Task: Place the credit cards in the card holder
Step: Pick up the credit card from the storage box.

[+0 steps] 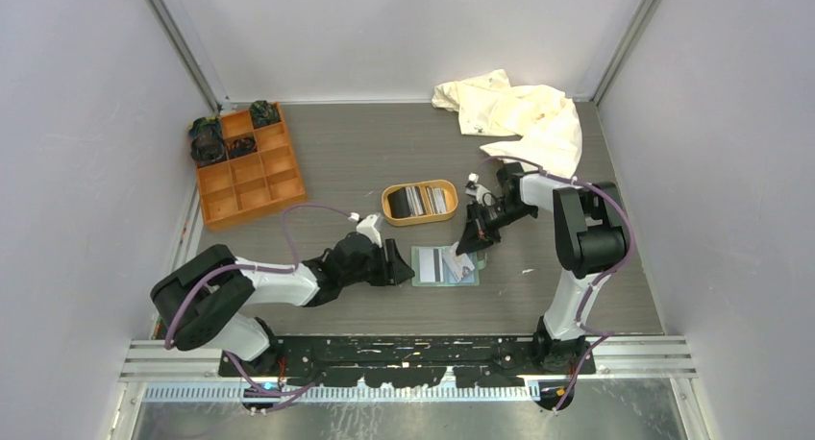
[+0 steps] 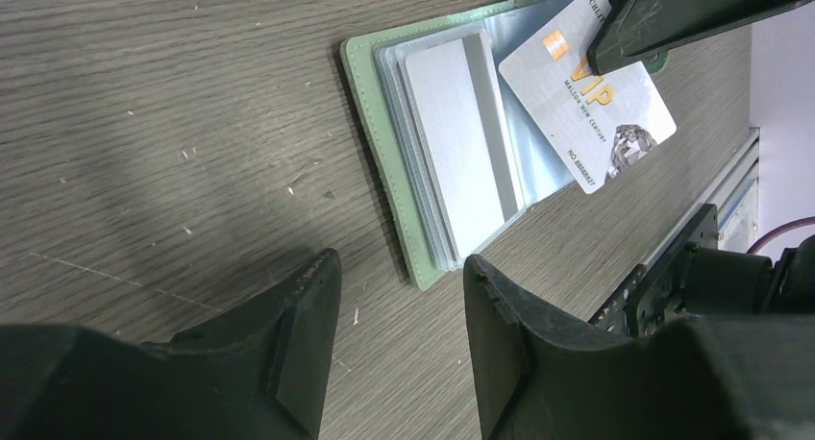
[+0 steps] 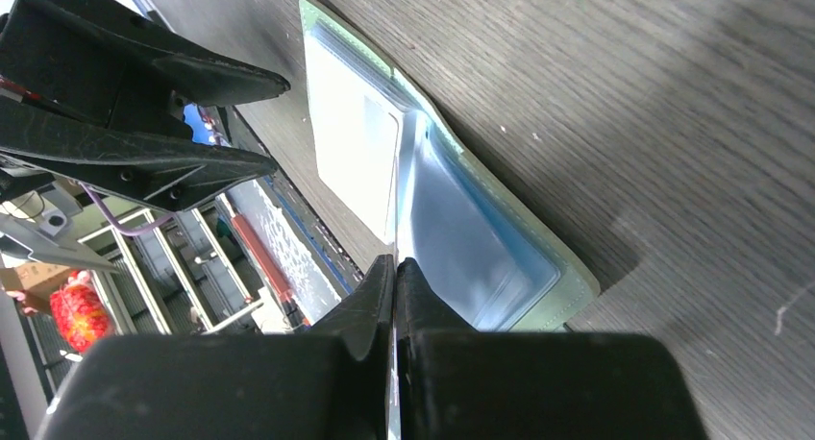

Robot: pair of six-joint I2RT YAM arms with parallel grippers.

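Card holder point(image 1: 429, 268) open on grey woodgrain table point(image 1: 365, 161), pale walls point(image 1: 77, 123) around.

This is a robot test cell in a lab or workshop: plain white panel walls point(image 1: 86, 94) enclose a grey wood-grain table point(image 1: 356, 152), a left arm point(image 1: 279, 281) and a right arm point(image 1: 577, 224) are bolted by a slotted aluminium rail point(image 1: 663, 355) at the bottom of the frame, and a cardboard box point(image 3: 24, 277) sits outside the cell at the lower left of the right wrist view.
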